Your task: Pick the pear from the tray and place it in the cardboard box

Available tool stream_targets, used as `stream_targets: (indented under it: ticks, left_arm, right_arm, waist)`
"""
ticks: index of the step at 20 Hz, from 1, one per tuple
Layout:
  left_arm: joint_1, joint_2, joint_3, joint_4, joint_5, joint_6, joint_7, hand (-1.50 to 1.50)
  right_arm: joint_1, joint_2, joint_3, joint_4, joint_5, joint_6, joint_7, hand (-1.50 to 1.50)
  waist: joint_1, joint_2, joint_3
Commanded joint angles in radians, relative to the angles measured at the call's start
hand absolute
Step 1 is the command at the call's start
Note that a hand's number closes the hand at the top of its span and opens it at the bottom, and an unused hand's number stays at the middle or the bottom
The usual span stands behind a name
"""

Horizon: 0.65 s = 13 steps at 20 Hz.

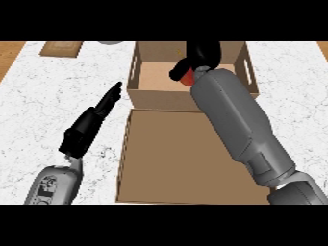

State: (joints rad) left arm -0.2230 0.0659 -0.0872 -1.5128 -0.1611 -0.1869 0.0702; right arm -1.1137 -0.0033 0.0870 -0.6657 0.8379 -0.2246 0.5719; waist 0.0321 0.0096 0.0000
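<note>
As the counter is seen from above, counter (301, 125): white marble. It ends in a wood strip at the far left and another at the far right. Its widest bare stretches lie to the right of the box and the tray, and to the left beyond the left hand.
Tray (170, 163): brown and shallow, in the middle near the lower edge. Its far rim lies just below the box's front wall. The right forearm crosses its right side, while its floor shows bare to the left of that arm.
Box (159, 98): cardboard with an open top, at the middle far side. A slot is cut in each side wall. The opening is bare on its left half.
Right forearm (233, 120): grey, rising from the lower right corner. It slants over the tray and the box's front wall.
Left hand (88, 125): left of the tray, with fingers straight and together, holding nothing. The fingertips point up toward the box's left front corner and end just beside it.
Right hand (203, 52): over the right half of the box's opening, its fingers curled round the pear.
Pear (187, 77): only a small red patch shows, under the right hand and inside the box's outline. It sits near the front wall. I cannot tell whether it touches the box's floor.
Wooden board (60, 48): at the far left corner, well apart from both hands.
Grey object (109, 42): at the far edge between board and box, mostly cut off.
</note>
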Motion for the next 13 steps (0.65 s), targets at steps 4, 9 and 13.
stream_targets:
  ticks: [4, 9, 13]
  left_arm:
    - [-0.011, 0.004, -0.001, -0.02, -0.001, -0.008, 0.021, 0.0]
    - [0.026, 0.008, 0.011, -0.006, 0.002, -0.004, 0.007, 0.0]
    - [0.053, -0.024, -0.016, -0.044, -0.018, 0.028, 0.012, 0.0]
  right_arm:
    - [0.026, 0.003, -0.119, 0.073, -0.144, -0.202, -0.213, -1.5]
    - [0.065, 0.003, -0.199, -0.106, -0.284, -0.331, -0.3, -1.5]
    - [0.144, -0.041, -0.297, -0.175, -0.425, -0.296, -0.429, -1.5]
  waist:
    - [0.005, 0.005, 0.001]
    - [-0.021, -0.009, 0.002]
    - [-0.029, -0.01, 0.002]
